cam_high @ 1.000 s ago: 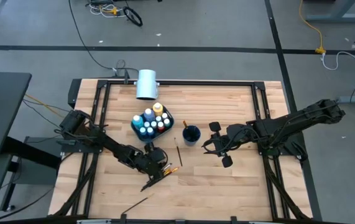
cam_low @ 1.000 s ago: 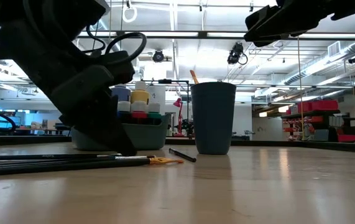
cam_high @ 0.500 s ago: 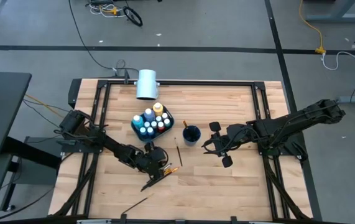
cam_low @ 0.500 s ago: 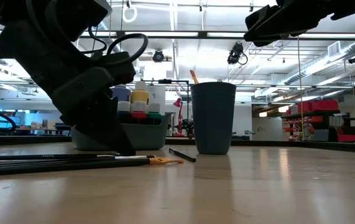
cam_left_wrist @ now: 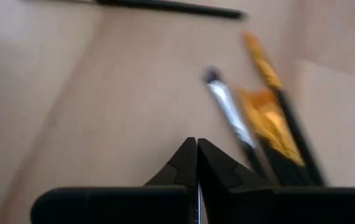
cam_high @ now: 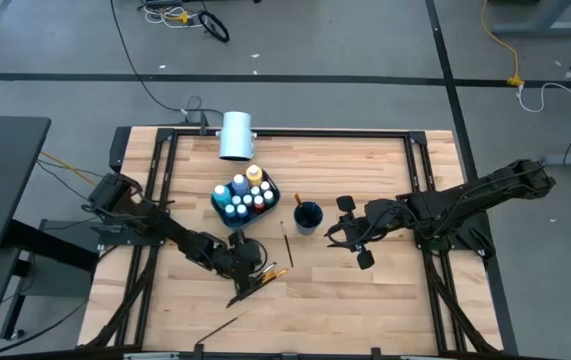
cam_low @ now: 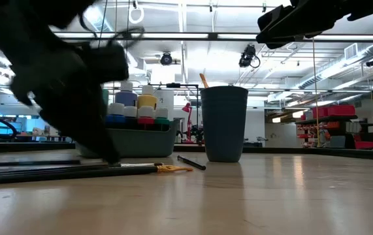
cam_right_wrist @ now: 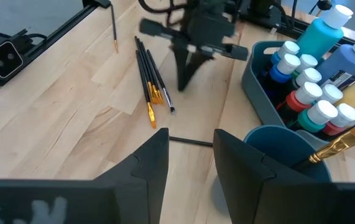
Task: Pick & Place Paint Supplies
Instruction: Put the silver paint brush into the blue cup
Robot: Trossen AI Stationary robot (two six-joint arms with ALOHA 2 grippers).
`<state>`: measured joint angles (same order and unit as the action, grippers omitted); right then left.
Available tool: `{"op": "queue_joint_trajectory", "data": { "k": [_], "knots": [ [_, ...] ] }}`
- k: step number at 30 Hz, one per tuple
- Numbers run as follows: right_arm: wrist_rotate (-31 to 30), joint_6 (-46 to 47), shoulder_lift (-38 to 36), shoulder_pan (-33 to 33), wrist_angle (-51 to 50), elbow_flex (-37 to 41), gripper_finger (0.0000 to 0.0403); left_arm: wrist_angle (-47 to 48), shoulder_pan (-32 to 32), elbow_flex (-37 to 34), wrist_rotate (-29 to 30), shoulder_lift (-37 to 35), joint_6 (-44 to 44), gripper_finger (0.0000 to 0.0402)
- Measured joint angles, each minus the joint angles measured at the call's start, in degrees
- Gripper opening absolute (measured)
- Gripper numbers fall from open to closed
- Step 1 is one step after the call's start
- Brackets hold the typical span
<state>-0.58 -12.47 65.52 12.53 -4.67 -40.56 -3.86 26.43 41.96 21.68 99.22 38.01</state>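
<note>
Three long paintbrushes (cam_high: 261, 279) with dark handles and orange parts lie side by side on the wooden table (cam_high: 365, 300). My left gripper (cam_left_wrist: 197, 146) stands just beside them, pointing down, shut, with nothing seen between its tips. The brushes (cam_left_wrist: 264, 118) lie clear of the fingers in the left wrist view. A single dark brush (cam_high: 287, 244) lies near the blue cup (cam_high: 307, 216), which holds an orange-handled brush (cam_right_wrist: 345, 140). Several paint bottles (cam_right_wrist: 314, 81) stand in the grey bin (cam_right_wrist: 258, 93). My right gripper (cam_high: 348, 238) hovers open to the right of the cup.
A large white cylinder (cam_high: 236, 135) lies at the table's far edge, behind the bin. One more thin brush (cam_high: 220, 327) lies near the front edge. Black frame rails (cam_high: 420, 200) run along both sides of the table. Bare wood lies in front of the cup.
My left gripper has swung a little toward the table's left edge, staying low beside the three brushes, and shows blurred in the low view. The brushes have kept their place.
</note>
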Motion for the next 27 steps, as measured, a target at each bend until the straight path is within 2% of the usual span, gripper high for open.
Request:
{"op": "queue_joint_trajectory", "data": {
  "k": [2, 5, 8, 11, 14, 17, 19, 21, 27],
  "knots": [
    [0.0, 0.0, 0.0, 0.0, 0.1, 0.0, 0.0130, -0.3, 0.1, 0.0, 0.1, -2.1, -1.0, 0.0009],
    [0.0, 0.0, 0.0, 0.0, 0.4, 0.0, 0.0130, -0.7, 0.2, 0.1, 3.7, -5.5, -3.5, 0.0006],
    [0.0, 0.0, 0.0, 0.0, 2.7, 0.0, 0.0130, -0.9, 0.2, 0.7, 10.1, -9.0, -6.7, 0.0006],
    [0.0, -0.5, 0.0, -0.1, 7.0, 0.0, 0.0130, -2.4, 0.3, 3.0, 19.4, -12.8, -11.7, 0.0005],
    [0.0, -0.5, 0.0, -0.3, 12.9, 0.0, 0.0130, -9.4, 0.2, 4.9, 28.8, -15.4, -21.0, 0.0004],
    [-0.1, 1.5, 0.0, -0.6, 17.8, 0.0, 0.0130, -23.4, 0.2, 6.4, 32.7, -16.3, -35.0, 0.0004],
    [-0.1, 3.5, 0.0, -0.6, 19.3, -0.1, 0.0130, -32.7, 0.1, 7.0, 30.6, -16.2, -45.1, 0.0004],
    [-0.1, 4.5, 0.0, -0.6, 19.9, -0.1, 0.0130, -39.8, -0.6, 7.0, 25.8, -16.1, -51.1, 0.0003],
    [-0.1, 4.5, 1.8, -0.6, 23.4, -0.1, 0.0130, -47.7, -5.2, 7.1, 12.7, -14.7, -53.0, 0.0003]
  ]
}}
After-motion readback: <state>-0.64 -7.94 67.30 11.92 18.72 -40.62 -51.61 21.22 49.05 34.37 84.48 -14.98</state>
